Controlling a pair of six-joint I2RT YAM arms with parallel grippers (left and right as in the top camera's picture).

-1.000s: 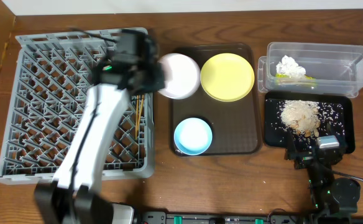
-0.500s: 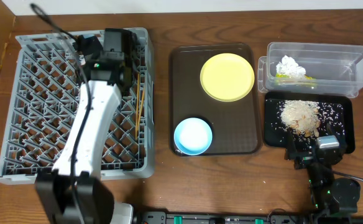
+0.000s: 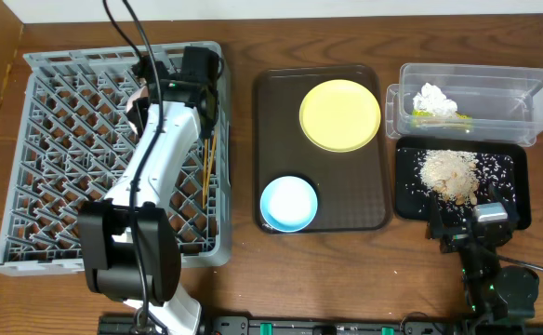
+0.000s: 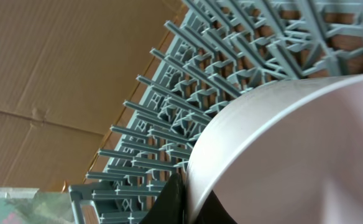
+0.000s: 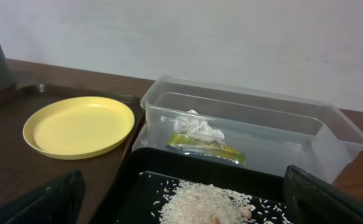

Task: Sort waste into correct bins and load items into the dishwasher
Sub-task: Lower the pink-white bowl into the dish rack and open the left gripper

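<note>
My left gripper [image 3: 152, 89] is shut on the rim of the white bowl [image 3: 139, 100] and holds it on edge over the back right of the grey dish rack [image 3: 58, 186]. In the left wrist view the bowl [image 4: 293, 149] fills the right side, its rim pinched in the jaws [image 4: 184, 200] above the rack's pegs [image 4: 188, 106]. Two chopsticks [image 3: 206, 172] lie in the rack. The yellow plate [image 3: 340, 114] and the light-blue bowl [image 3: 288, 203] sit on the brown serving tray. My right gripper [image 3: 462, 228] is open and empty at the front of the black tray [image 3: 411, 200].
The brown serving tray [image 3: 321, 149] lies between the rack and the bins. The clear tub [image 3: 476, 102] holds tissue [image 3: 436, 100] and the wrapper [image 3: 439, 117]. Rice [image 3: 448, 172] is piled in the black tray. The right wrist view shows the plate [image 5: 79, 126], the tub [image 5: 256, 118] and the rice [image 5: 206, 202].
My left arm has carried the white bowl from the serving tray leftward over the rack and turned it on edge. The right arm has not moved.
</note>
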